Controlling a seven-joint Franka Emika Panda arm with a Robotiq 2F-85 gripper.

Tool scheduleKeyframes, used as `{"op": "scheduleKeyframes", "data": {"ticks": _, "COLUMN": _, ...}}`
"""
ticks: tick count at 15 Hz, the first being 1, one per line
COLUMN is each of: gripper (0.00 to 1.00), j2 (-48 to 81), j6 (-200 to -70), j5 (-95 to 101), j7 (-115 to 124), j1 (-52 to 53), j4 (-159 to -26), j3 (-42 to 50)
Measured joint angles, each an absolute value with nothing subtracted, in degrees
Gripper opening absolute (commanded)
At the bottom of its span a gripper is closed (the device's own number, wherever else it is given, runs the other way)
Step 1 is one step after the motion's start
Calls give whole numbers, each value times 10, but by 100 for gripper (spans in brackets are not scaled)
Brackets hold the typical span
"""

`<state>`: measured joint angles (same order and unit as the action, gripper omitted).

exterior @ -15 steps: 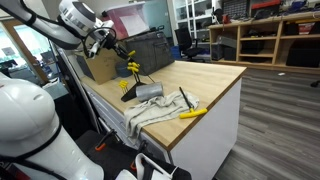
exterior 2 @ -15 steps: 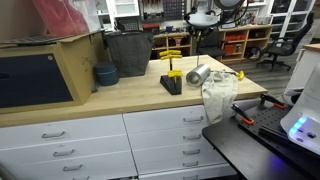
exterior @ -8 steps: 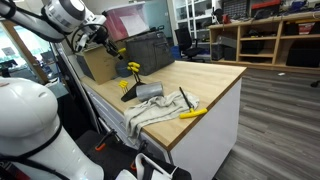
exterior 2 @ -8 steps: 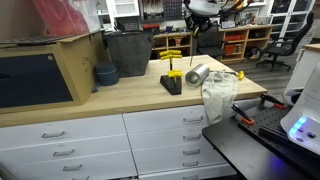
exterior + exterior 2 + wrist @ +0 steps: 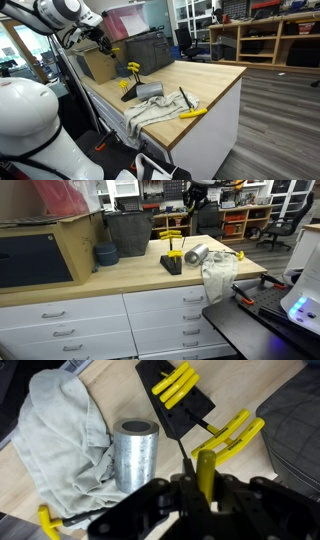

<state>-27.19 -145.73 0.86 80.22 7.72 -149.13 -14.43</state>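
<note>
My gripper point(image 5: 205, 490) is shut on a yellow-handled rod with a thin black shaft point(image 5: 205, 470). It hangs high over the wooden table in both exterior views point(image 5: 106, 44) point(image 5: 193, 190). Below it in the wrist view stand a black stand with yellow arms point(image 5: 185, 405), a metal cup lying on its side point(image 5: 135, 452) and a crumpled grey cloth point(image 5: 55, 440). The stand point(image 5: 128, 80) point(image 5: 172, 256), the cup point(image 5: 150, 91) point(image 5: 197, 254) and the cloth point(image 5: 150, 112) point(image 5: 218, 275) show in both exterior views.
A yellow-handled tool point(image 5: 192, 113) point(image 5: 45, 517) lies on the cloth near the table's edge. A dark mesh bin point(image 5: 150, 50) point(image 5: 128, 232), a cardboard box point(image 5: 98, 65), a blue bowl point(image 5: 105, 254) and a wooden cabinet point(image 5: 40, 250) stand at the back.
My gripper has risen and drawn further up and away from the stand, still shut on the yellow-handled rod. The things on the table have not moved.
</note>
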Motion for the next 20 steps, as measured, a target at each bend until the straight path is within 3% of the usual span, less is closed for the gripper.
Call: {"op": "scheduleKeyframes", "data": {"ticks": 20, "gripper": 3, "j2": -85, "j6": -1481, "j5": -84, "j7": 844, "j1": 47, "j4": -1369, "j3": -134}}
